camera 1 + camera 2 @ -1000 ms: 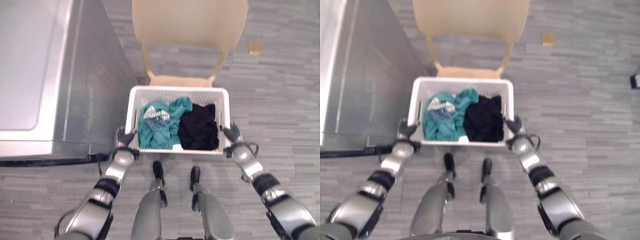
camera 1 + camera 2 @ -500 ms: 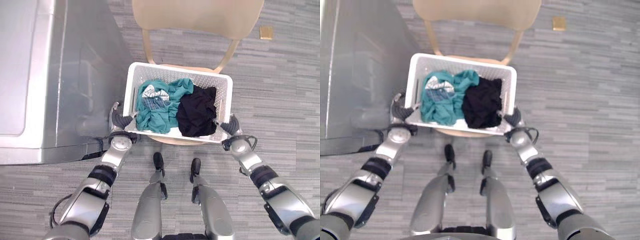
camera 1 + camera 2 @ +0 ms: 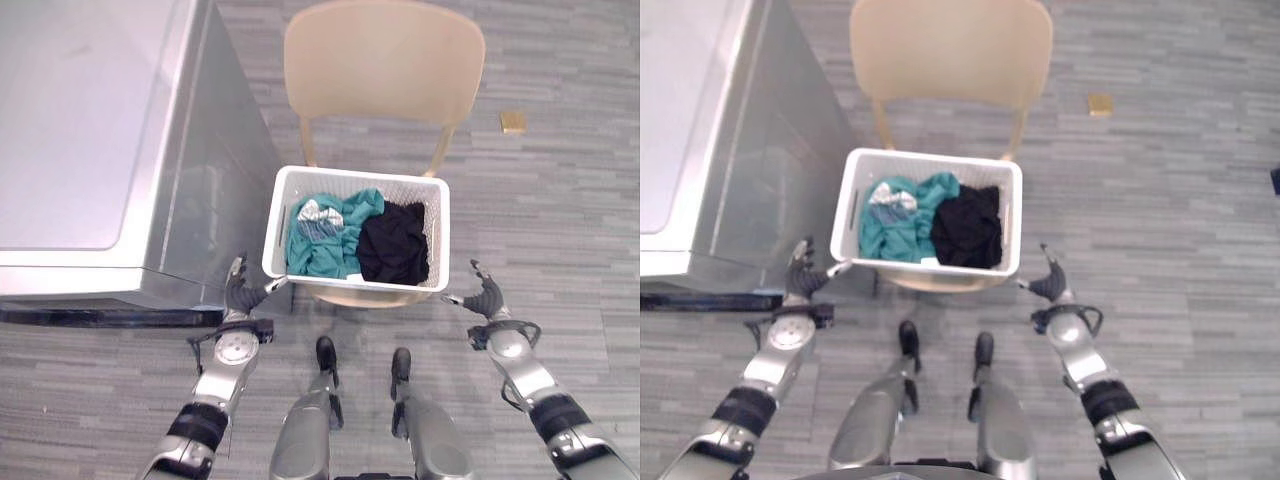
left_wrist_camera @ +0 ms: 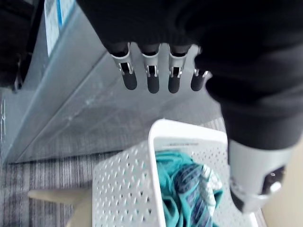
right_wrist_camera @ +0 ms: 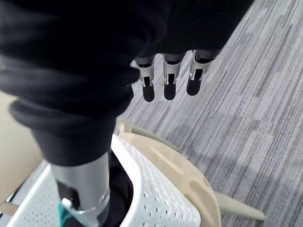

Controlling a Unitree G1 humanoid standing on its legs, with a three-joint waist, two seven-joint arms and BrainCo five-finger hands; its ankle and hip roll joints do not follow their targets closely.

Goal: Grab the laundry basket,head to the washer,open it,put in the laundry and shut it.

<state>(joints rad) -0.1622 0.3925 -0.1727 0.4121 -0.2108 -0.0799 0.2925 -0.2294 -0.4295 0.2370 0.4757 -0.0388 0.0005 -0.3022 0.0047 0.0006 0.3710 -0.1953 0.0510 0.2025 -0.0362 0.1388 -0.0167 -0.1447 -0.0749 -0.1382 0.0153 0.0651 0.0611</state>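
Note:
The white perforated laundry basket [image 3: 276,235] rests on the seat of a beige chair [image 3: 384,60]. Inside lie teal clothes [image 3: 322,235] and a black garment [image 3: 393,243]. My left hand [image 3: 238,290] is low beside the basket's near left corner, fingers straight and holding nothing. My right hand [image 3: 485,297] is off the near right corner, clearly apart from the basket, and also open. In the left wrist view, straight fingers [image 4: 149,78] point at the grey washer [image 4: 94,109] above the basket rim [image 4: 156,156]. In the right wrist view, straight fingers [image 5: 165,80] hang over the floor.
The grey washer [image 3: 90,140] stands to the left, its side wall close to the basket and my left hand. The chair seat edge [image 5: 189,175] juts out under the basket. A small tan object [image 3: 512,121] lies on the striped grey floor at the far right.
The basket, held by both hands before, now sits on the chair seat. Both hands have let go and drawn back and outward. The camera has shifted as well.

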